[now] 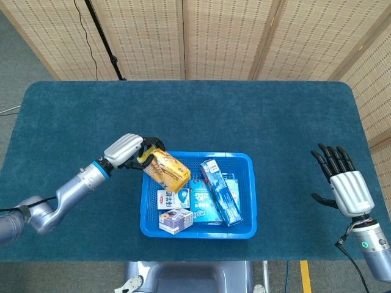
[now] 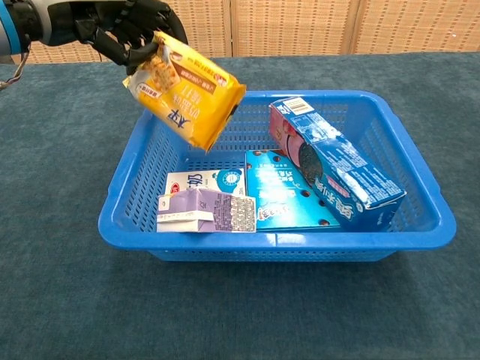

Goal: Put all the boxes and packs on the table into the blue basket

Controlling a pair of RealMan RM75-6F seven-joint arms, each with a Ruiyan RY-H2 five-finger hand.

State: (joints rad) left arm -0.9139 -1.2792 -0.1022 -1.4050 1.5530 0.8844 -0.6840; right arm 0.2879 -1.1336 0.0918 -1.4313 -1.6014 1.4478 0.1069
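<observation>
Woven screens stand across the back, and in front of them a wide desk (image 1: 256, 110) draped in dark teal cloth fills the view. Near its front middle sits the blue basket (image 1: 247, 160), with several boxes already down inside: a long blue carton (image 1: 221, 192) leaning across the right half, a flat blue box (image 2: 279, 196) beneath it, a white milk carton (image 2: 193, 182) and a purple-and-white carton (image 2: 217, 211) at the front left.

Now the action: the left hand (image 1: 126, 150) pinches the top end of the yellow pack (image 2: 191, 94), fingers curled around it, just over the basket's left rear corner. The pack hangs tilted, its long axis slanting down and to the right, so its lower end is already over the basket's interior and clear of the rim. From the hand, the open spot lies down and rightward; a short carry inward and a release looks like all that's needed.

Well apart at the desk's right edge, the right hand (image 1: 343, 182) hovers with fingers spread, holding nothing.
</observation>
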